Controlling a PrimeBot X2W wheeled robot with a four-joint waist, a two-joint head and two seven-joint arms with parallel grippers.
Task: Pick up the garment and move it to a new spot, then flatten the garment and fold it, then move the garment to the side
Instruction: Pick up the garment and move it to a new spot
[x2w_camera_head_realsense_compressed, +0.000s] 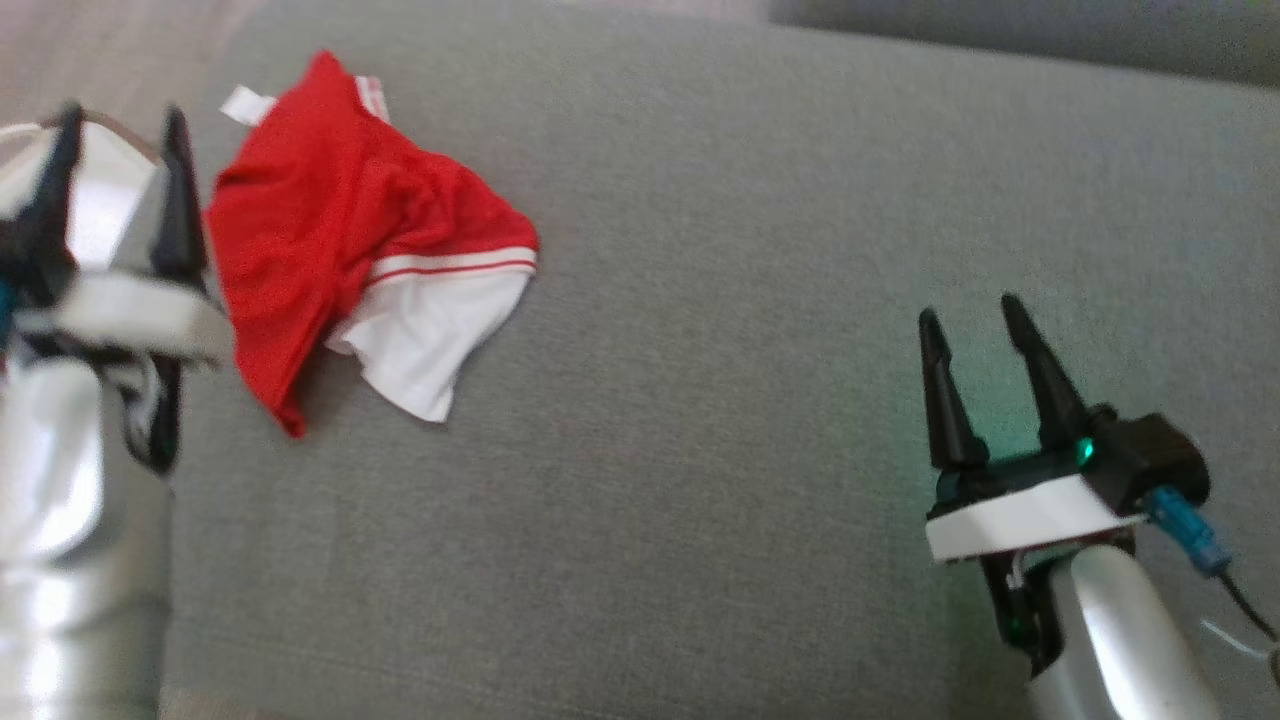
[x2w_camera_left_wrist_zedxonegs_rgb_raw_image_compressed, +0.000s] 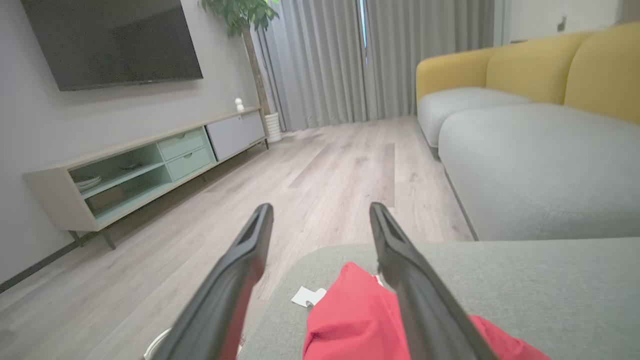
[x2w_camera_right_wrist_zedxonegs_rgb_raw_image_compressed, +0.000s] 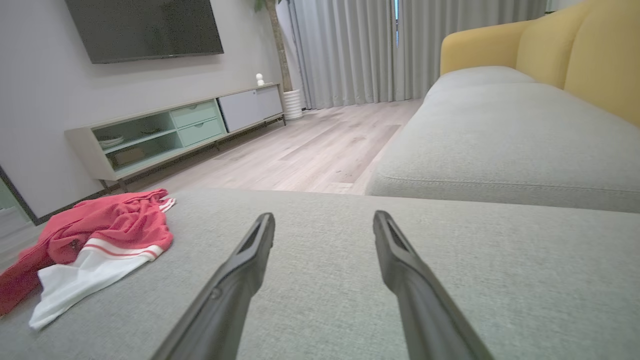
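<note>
One crumpled red and white garment (x2w_camera_head_realsense_compressed: 330, 240) lies on the left part of the grey sofa cushion (x2w_camera_head_realsense_compressed: 760, 330). The writing on its white label (x2w_camera_head_realsense_compressed: 245, 104) is too small to read. The left gripper (x2w_camera_head_realsense_compressed: 122, 112) hangs just beside the garment, with fingers spread and empty. The right gripper (x2w_camera_head_realsense_compressed: 970, 310) is well apart from it, pointing forward, also spread and empty.

Grey cushion (x2w_camera_head_realsense_compressed: 750, 300); crumpled garment (x2w_camera_head_realsense_compressed: 340, 240) atop
</note>
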